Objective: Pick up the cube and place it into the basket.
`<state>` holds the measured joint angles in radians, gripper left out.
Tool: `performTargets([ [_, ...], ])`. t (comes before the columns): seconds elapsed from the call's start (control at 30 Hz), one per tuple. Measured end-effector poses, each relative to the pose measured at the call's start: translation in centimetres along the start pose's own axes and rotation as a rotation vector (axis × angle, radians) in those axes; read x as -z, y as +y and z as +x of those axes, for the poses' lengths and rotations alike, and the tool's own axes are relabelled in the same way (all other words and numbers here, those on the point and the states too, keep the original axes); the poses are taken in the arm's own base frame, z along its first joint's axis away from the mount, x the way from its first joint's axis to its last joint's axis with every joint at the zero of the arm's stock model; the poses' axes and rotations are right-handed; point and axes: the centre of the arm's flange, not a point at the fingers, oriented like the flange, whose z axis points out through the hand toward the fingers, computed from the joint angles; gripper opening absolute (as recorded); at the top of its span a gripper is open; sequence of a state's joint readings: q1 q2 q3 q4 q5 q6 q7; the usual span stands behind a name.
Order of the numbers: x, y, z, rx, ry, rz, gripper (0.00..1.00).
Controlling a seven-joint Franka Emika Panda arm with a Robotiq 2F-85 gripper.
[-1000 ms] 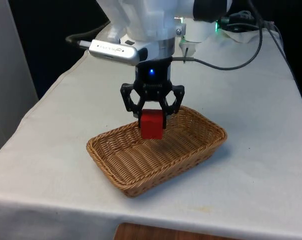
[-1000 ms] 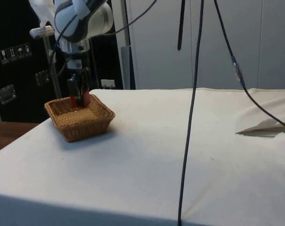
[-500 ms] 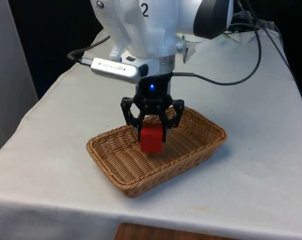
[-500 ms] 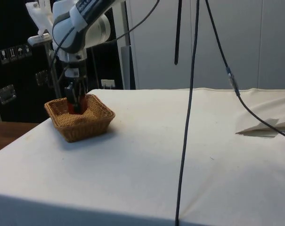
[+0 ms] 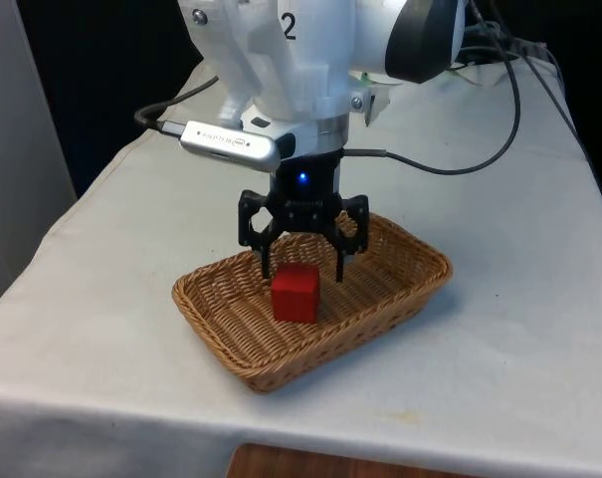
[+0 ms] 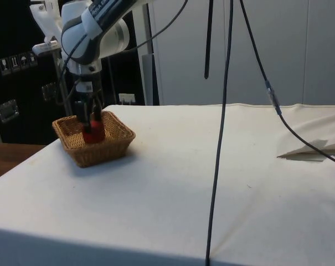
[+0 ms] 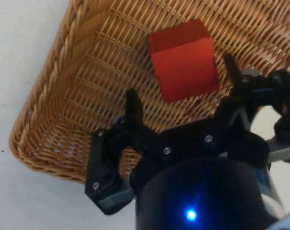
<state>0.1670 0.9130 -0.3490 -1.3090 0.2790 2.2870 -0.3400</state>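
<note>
Just one cube [image 5: 296,293], one basket [image 5: 221,339].

Basket [image 7: 49,96] rim cut by the wrist picture's edge, partly behind the tool [image 7: 183,103].

**Cube in basket — item record**

Cube [image 5: 296,293]: red, solid-looking, plain faces, sharp edges. Sits on basket floor, approx. centre, one face down, turned a bit off the basket's sides; apart from the walls. Also seen in wrist view [image 7: 184,59] and side view [image 6: 93,133].

Basket [image 5: 219,325]: shallow rect. wicker tray, tan/light brown, braided rim, upright on white cloth, set at an angle to the table edge, nr the front view's centre. Contents: cube only.
</note>
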Motion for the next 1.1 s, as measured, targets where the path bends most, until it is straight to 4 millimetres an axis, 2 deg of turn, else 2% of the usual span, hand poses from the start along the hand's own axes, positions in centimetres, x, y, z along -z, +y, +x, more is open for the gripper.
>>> performTargets([
  [0.07, 0.0, 0.0, 0.0, 0.0, 0.0, 0.0, 0.97],
  [0.1, 0.0, 0.0, 0.0, 0.0, 0.001, 0.0, 1.0],
  [0.43, 0.3, 0.0, 0.2, 0.001, 0.005, -0.003, 1.0],
  [0.5, 0.7, 0.1, 0.2, 0.0, 0.007, -0.003, 1.0],
  [0.57, 2.1, 0.2, 0.5, 0.003, 0.007, -0.001, 1.0],
  [0.77, 4.6, 0.4, 0.7, 0.011, 0.009, 0.002, 1.0],
  [1.1, 5.8, 0.6, 0.6, 0.033, 0.003, 0.009, 1.0],
])
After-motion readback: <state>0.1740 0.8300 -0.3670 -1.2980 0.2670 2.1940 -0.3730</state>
